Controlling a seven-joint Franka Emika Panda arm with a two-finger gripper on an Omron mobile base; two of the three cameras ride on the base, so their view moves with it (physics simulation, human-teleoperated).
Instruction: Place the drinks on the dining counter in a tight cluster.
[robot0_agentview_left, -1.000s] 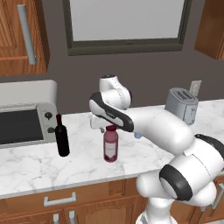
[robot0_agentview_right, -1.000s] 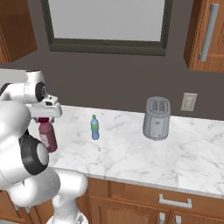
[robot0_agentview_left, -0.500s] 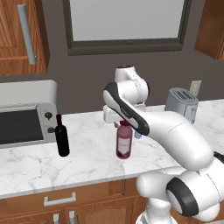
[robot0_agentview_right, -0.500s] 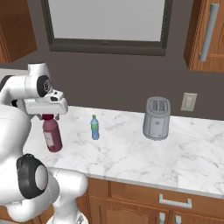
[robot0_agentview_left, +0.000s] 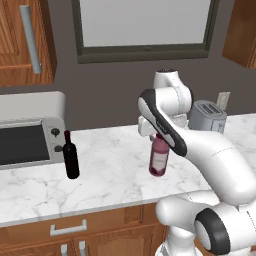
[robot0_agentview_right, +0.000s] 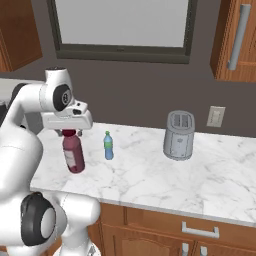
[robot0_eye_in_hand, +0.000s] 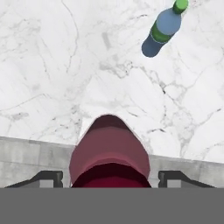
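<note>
Beside the silver toaster (robot0_agentview_right: 179, 135), on the same white marble wall counter (robot0_agentview_right: 200, 175), stands the small blue water bottle (robot0_agentview_right: 108, 146) with its green cap, upright and well apart from the toaster. Just past the water bottle, on the side away from the toaster, is the dark-red juice bottle (robot0_agentview_right: 73, 152). It is upright, and its bottom looks to be just above the marble. The gripper (robot0_agentview_right: 69, 133) hangs straight over it, with one finger on each side of the bottle's neck, so the fingers are spread wide around the bottle top and seem to hold it there. From the hand camera the round red shoulder of the juice bottle (robot0_eye_in_hand: 109, 155) sits between the two dark fingertips (robot0_eye_in_hand: 43, 178), and the water bottle (robot0_eye_in_hand: 162, 29) stands further off on the marble. Far from the toaster, past the juice bottle, the tall black wine bottle (robot0_agentview_left: 70, 155) with the red cap stands upright near the counter's front, just in front of the grey microwave (robot0_agentview_left: 27, 132). Wooden drawers (robot0_agentview_right: 195, 231) run under the counter below the toaster, and a dark-framed window (robot0_agentview_left: 145, 27) is on the wall above.
</note>
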